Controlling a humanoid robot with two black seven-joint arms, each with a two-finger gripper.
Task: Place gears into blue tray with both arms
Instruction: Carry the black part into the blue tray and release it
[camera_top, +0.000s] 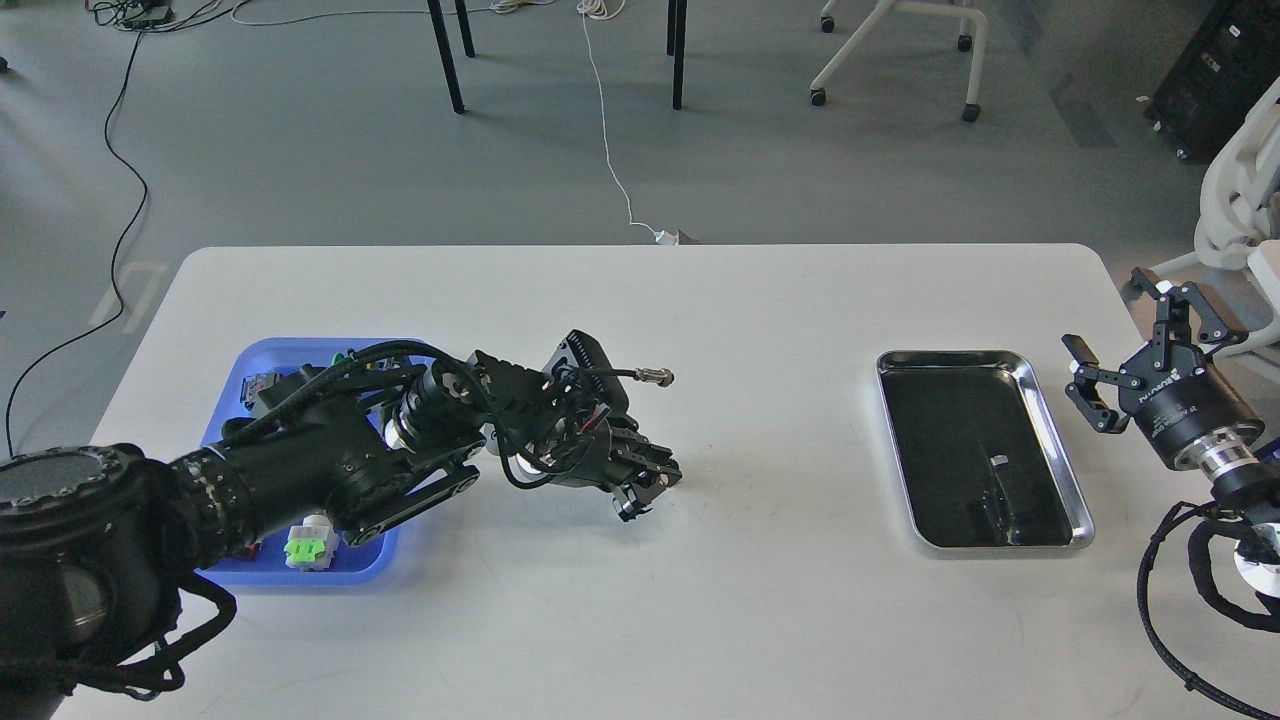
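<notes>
The blue tray (232, 385) lies at the table's left, largely covered by my left arm, which reaches across it to the right. My left gripper (645, 487) sits low over the white table right of the tray, fingers drawn together on a tiny dark gear that barely shows between the tips. My right gripper (1110, 318) hovers at the table's right edge, open, with nothing between its fingers. No other gears can be made out.
Coloured push-button switches lie in the blue tray, one with a green cap (303, 548) at its front. A shiny steel tray (1083, 525) with a dark inside lies at the right. Cables hang from both wrists.
</notes>
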